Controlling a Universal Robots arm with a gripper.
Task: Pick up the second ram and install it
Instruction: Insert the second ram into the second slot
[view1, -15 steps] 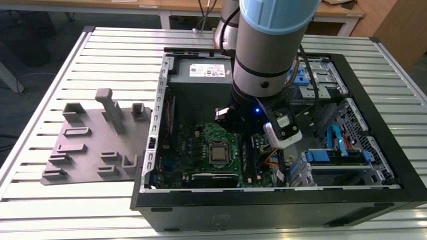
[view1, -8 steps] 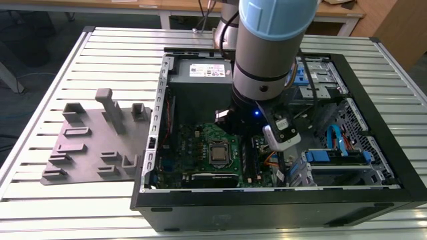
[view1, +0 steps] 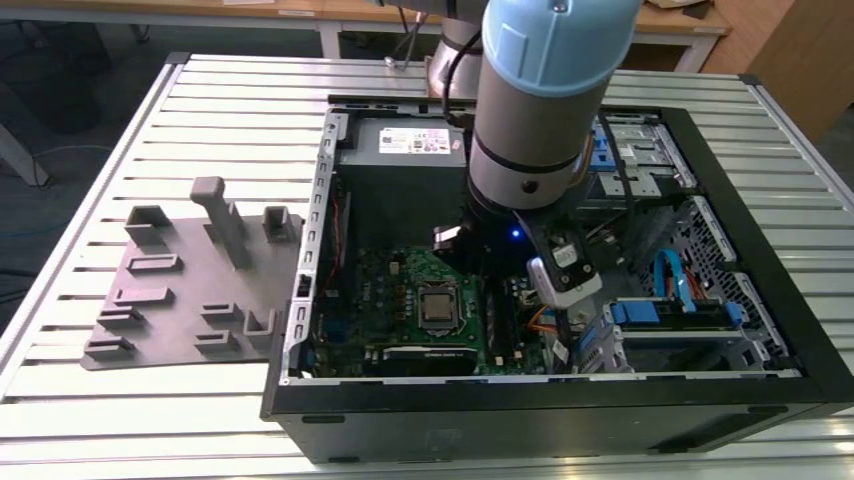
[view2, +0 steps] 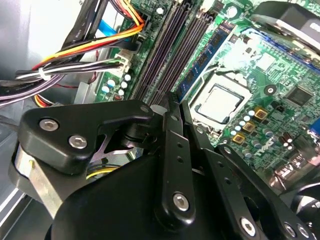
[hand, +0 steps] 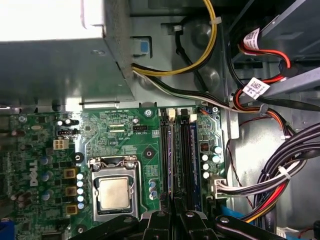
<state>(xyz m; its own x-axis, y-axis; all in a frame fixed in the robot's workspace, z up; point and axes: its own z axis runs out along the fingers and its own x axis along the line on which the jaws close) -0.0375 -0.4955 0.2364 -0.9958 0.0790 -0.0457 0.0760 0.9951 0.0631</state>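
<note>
Hovering inside computer case (view1: 747, 300) | gripper (view2: 175, 102) fingers pinched together, holding second ram | second ram (view2: 202, 60) held upright over motherboard (hand: 135, 150) slot, in fingertips, beside silver chip (hand: 112, 192)

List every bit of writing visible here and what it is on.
White sticker on the grey power box: too small to read.
White tags on the red cables: too blurred to read.
Green circuit board: a maker's logo and tiny white codes; codes too small to read.
</note>
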